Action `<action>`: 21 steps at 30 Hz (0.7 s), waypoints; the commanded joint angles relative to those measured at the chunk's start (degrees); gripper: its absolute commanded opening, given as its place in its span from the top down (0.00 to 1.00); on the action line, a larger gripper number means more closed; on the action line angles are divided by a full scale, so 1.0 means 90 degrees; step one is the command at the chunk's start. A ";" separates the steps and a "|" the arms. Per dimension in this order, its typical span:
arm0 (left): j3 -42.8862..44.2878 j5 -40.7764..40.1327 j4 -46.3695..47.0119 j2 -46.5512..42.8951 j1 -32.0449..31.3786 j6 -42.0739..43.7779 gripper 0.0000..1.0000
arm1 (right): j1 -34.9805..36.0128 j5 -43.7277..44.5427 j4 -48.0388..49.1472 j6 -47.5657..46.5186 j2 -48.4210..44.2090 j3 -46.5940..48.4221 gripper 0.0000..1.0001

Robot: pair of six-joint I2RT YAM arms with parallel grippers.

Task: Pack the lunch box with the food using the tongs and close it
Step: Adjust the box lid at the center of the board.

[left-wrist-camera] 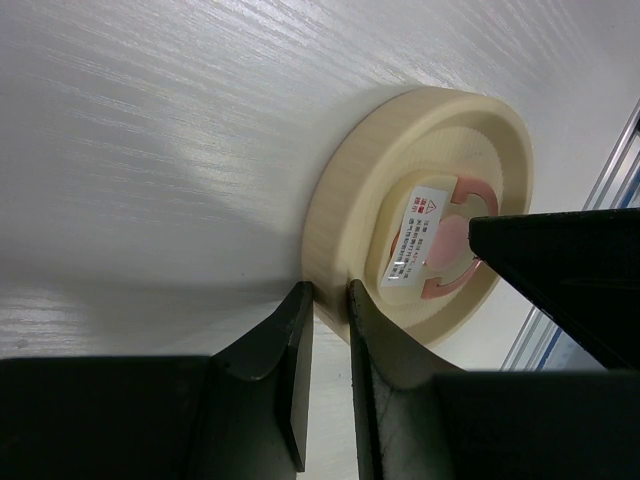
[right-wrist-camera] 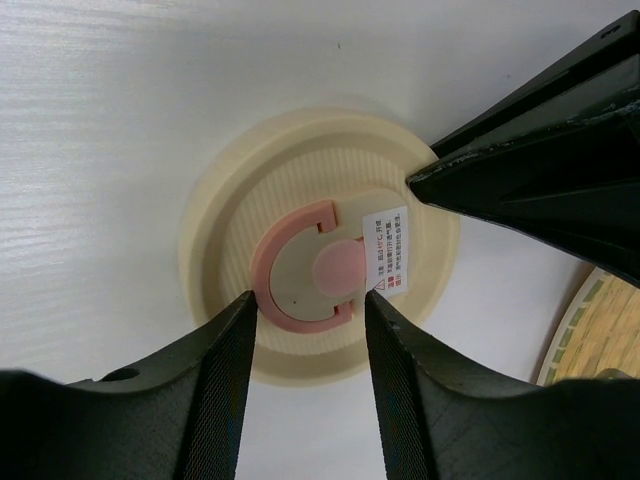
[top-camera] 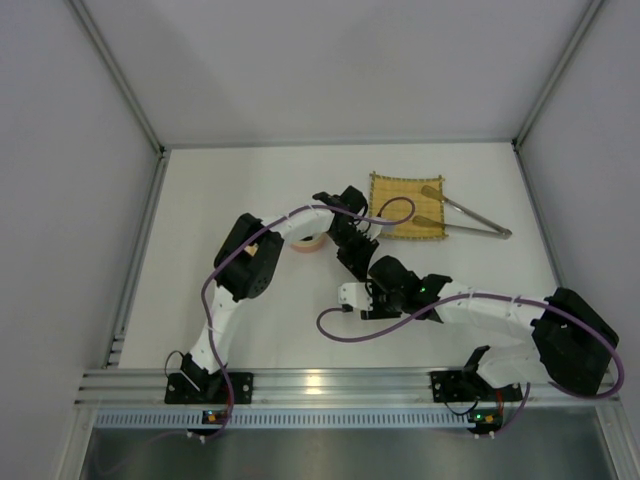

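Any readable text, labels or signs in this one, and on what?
White sticker on the lid: a red warning triangle, then small print too blurred to read.
No other text is visible.

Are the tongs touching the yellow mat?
Touching. The top view shows the tongs lying with their tips resting on the mat.

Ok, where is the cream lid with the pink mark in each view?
Top external: cream lid left of centre, partly under the left arm.
Left wrist: lid centre-right, beyond the left tool.
Right wrist: lid centre, beyond the right tool.
Shared landmark: its white label, in both wrist views.
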 commanded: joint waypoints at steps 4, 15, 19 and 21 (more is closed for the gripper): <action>-0.0544 -0.1018 -0.0319 0.0513 -0.0277 0.0470 1.00 | -0.0049 0.0746 0.1199 -0.0199 -0.0368 0.0674 0.56; -0.0564 -0.1282 -0.0290 0.0552 -0.0433 0.0460 1.00 | -0.0040 0.0776 0.1170 -0.0277 -0.0368 0.0967 0.56; -0.0545 -0.1272 -0.0300 0.0562 -0.0433 0.0450 1.00 | -0.0049 0.0698 0.1121 -0.0336 -0.0358 0.0977 0.56; -0.0554 -0.1282 -0.0310 0.0552 -0.0433 0.0450 1.00 | -0.0059 0.0629 0.1034 -0.0336 -0.0407 0.0957 0.54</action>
